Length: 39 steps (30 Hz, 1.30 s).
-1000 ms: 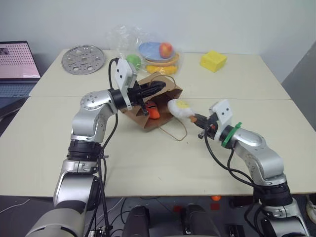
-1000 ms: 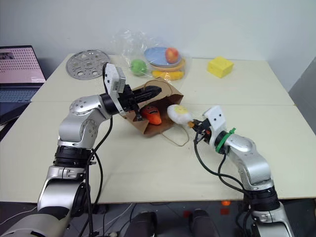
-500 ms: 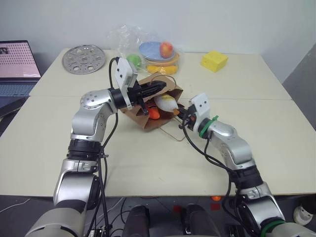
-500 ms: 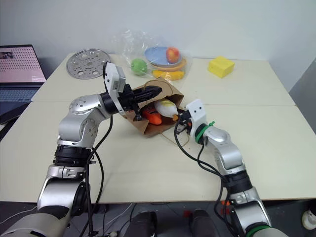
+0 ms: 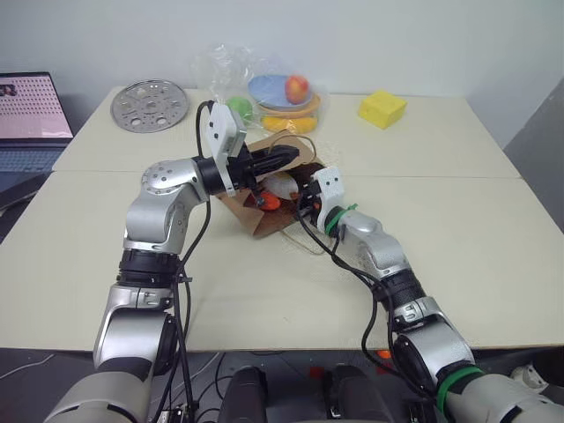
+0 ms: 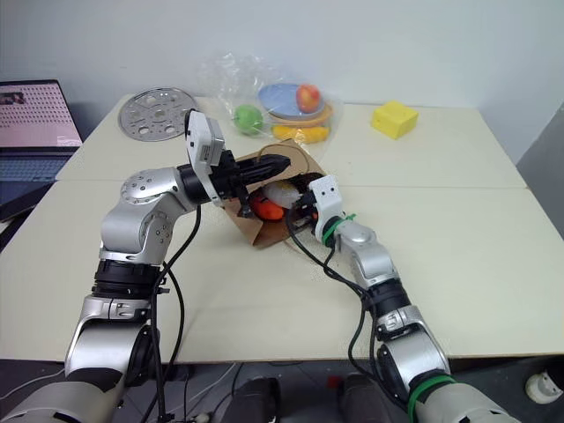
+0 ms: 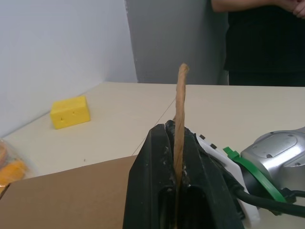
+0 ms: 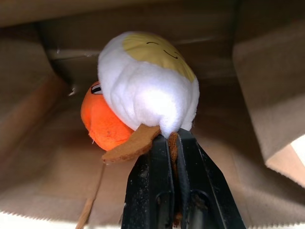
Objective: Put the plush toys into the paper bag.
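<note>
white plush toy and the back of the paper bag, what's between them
The orange carrot toy lies there, behind the white plush toy inside the paper bag, seen in the right wrist view.

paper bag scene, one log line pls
left gripper: shut on bag handle | right gripper: holding white plush inside paper bag | carrot plush: inside

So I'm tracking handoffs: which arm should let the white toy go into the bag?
Right: its gripper already holds the white toy inside the bag; the left gripper is pinching the handle.

The carrot toy (image 8: 102,126) sits half hidden behind the white toy (image 8: 147,86). A person (image 7: 267,40) stands cut off above the chest. The laptop (image 5: 31,110) runs off the edge.
</note>
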Tool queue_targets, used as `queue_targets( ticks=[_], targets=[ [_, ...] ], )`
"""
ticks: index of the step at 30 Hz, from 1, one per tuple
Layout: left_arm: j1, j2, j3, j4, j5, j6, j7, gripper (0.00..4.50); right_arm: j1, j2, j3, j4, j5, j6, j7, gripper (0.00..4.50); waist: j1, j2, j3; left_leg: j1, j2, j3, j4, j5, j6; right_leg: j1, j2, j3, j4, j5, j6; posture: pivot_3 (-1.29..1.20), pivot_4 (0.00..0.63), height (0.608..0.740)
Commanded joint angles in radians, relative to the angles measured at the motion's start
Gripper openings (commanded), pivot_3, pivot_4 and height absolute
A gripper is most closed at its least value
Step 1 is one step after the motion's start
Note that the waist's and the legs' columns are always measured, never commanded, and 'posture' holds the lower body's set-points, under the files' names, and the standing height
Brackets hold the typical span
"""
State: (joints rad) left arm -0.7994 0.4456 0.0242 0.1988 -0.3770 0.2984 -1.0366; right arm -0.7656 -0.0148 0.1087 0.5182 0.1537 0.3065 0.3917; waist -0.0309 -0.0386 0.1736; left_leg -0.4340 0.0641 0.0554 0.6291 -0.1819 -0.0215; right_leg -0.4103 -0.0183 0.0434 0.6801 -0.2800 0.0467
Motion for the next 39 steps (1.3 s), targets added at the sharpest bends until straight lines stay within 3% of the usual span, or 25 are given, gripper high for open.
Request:
queue_targets(
  ticks=[1,6,11,12,19,30,33,39],
  targets=[
    [-0.002,0.009,0.008,-0.046,-0.016,0.001,0.004,0.00,0.011,-0.007,-0.010,-0.054,0.013,0.002,0.035,0.70,0.000,0.000,0.000,0.000,0.000,0.000,0.000,0.000,0.000,0.000,0.000,0.000,0.000,0.000,0.000,0.00,0.150,0.740],
    [0.012,0.009,0.012,-0.061,-0.018,0.006,0.014,0.00,0.064,-0.062,0.009,-0.166,-0.005,0.034,0.073,2.48,0.000,0.000,0.000,0.000,0.000,0.000,0.000,0.000,0.000,0.000,0.000,0.000,0.000,0.000,0.000,0.00,0.150,0.740],
    [0.017,0.008,0.013,-0.066,-0.018,0.010,0.021,0.00,0.185,-0.140,0.009,-0.434,0.039,0.174,0.124,4.34,0.000,0.000,0.000,0.000,0.000,0.000,0.000,0.000,0.000,0.000,0.000,0.000,0.000,0.000,0.000,0.00,0.150,0.740],
    [0.019,0.008,0.012,-0.065,-0.017,0.009,0.022,0.00,0.206,-0.153,0.009,-0.477,0.046,0.201,0.129,4.49,0.000,0.000,0.000,0.000,0.000,0.000,0.000,0.000,0.000,0.000,0.000,0.000,0.000,0.000,0.000,0.00,0.150,0.740],
    [0.017,0.005,0.009,-0.055,-0.016,0.011,0.022,0.00,0.331,-0.247,0.052,-0.747,0.119,0.379,0.204,4.49,-0.001,0.000,0.000,0.000,0.000,0.000,0.000,0.000,0.000,0.000,0.000,0.000,0.000,0.000,0.000,0.00,0.150,0.740],
    [0.008,-0.002,0.001,-0.060,-0.017,0.018,0.022,0.00,0.317,-0.266,0.170,-0.660,0.087,0.441,0.224,4.49,0.001,0.000,0.000,0.000,0.000,0.001,0.001,0.000,0.000,0.000,0.000,0.001,-0.001,0.000,0.000,0.00,0.150,0.740],
    [0.018,0.005,0.006,-0.070,-0.018,0.022,0.025,0.00,0.308,-0.274,0.195,-0.646,0.069,0.419,0.236,3.88,0.000,0.000,0.000,0.000,0.000,0.000,0.000,0.000,0.000,0.000,0.000,0.000,-0.001,0.000,0.000,0.00,0.150,0.740],
    [0.025,0.010,0.012,-0.081,-0.018,0.027,0.032,0.00,0.293,-0.266,0.196,-0.620,0.053,0.391,0.229,1.73,0.000,0.000,0.000,0.000,0.000,0.000,0.000,0.000,0.000,0.000,0.000,0.000,-0.001,0.000,0.000,0.00,0.150,0.740]
  ],
)
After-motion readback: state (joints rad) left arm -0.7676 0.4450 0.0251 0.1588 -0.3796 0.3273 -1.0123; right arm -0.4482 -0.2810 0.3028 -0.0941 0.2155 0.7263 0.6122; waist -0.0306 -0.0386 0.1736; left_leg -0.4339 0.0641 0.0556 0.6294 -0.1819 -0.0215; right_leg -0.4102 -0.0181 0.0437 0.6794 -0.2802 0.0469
